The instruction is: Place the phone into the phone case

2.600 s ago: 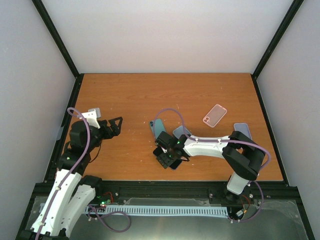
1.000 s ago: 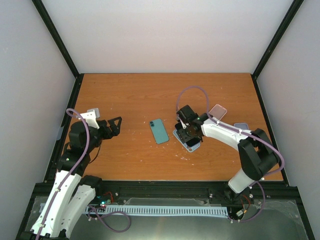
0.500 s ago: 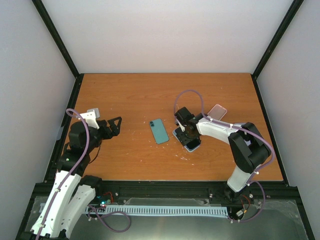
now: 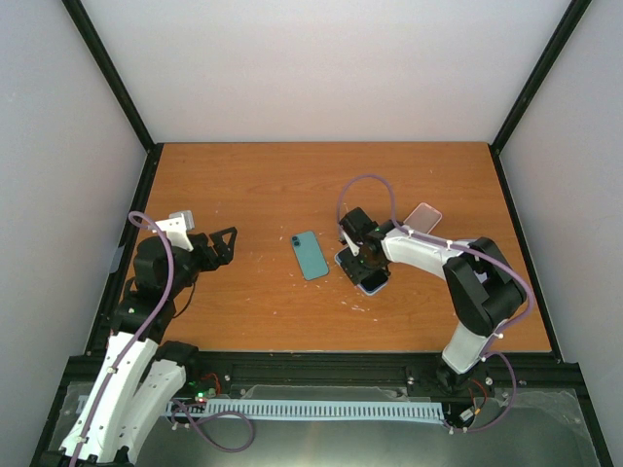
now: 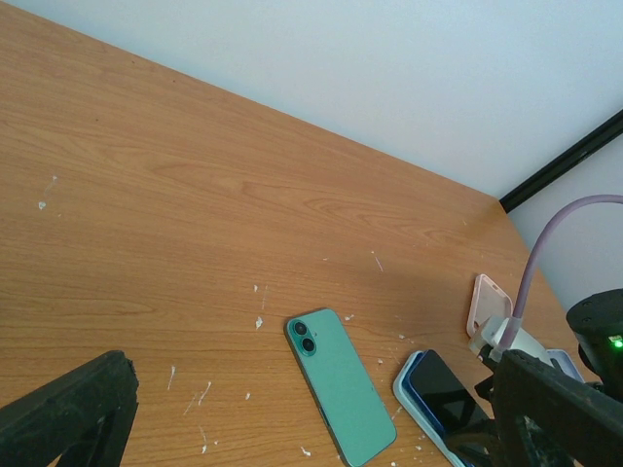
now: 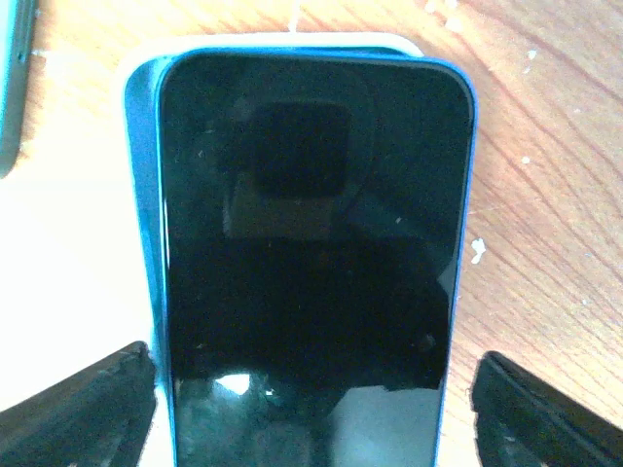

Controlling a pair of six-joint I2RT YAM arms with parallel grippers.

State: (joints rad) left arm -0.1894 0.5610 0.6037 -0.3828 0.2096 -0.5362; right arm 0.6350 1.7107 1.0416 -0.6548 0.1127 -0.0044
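Wood table [image 4: 253,185], white walls [image 4: 321,68]; phone [image 6: 307,253] screen-up on phone case [image 6: 139,175], axis diagonal; right gripper [image 6: 311,389] straddling it, grip unclear; left gripper [image 4: 226,245] spread.

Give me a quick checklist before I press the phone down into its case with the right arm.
1. Right gripper open, a finger either side of the blue phone: ok.
2. Blue phone screen-up, lying over the clear case: ok.
3. Phone square in the case: not ok; the rim shows along its left, far and near edges.
4. Phone snapped in: cannot tell.
5. Teal phone apart from the work: ok, face-down to the left.
6. Left gripper out of the way: ok, open at the table's left side.
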